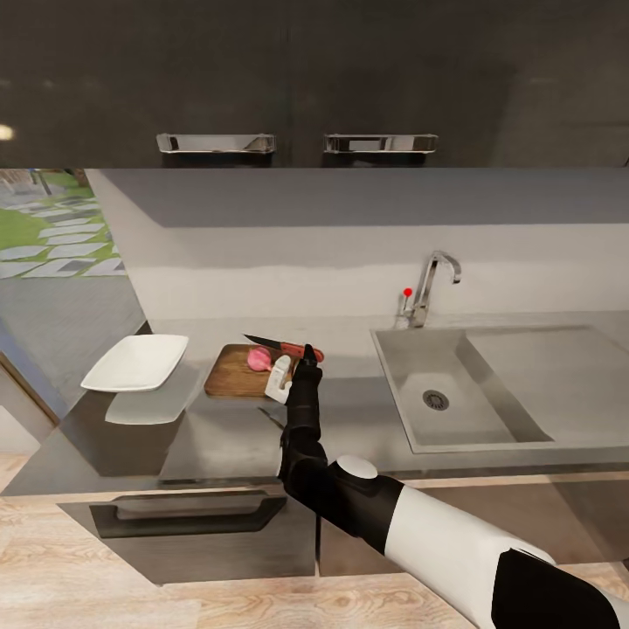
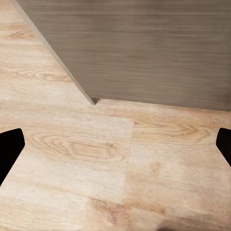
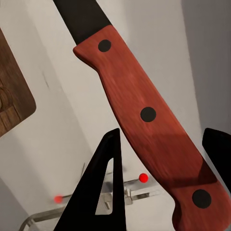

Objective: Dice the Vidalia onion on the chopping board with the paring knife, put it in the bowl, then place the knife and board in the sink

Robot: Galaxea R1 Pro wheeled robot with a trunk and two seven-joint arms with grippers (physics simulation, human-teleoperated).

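The onion (image 1: 259, 358) sits whole on the board (image 1: 238, 373), sink (image 1: 411, 393) empty. The right claw (image 1: 290, 365) grips the knife (image 1: 288, 349); the left claw (image 2: 115, 144) hangs released. Dicing, filling the bowl (image 1: 136, 362) and sinking the tools remain.

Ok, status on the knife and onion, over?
Right gripper shut on knife, blade above onion on board. Left gripper open, facing floor. Sink empty, nothing in the way.

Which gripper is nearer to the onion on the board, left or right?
Right. The right gripper holds the knife just beside the onion; the left gripper points at the floor, away from it.
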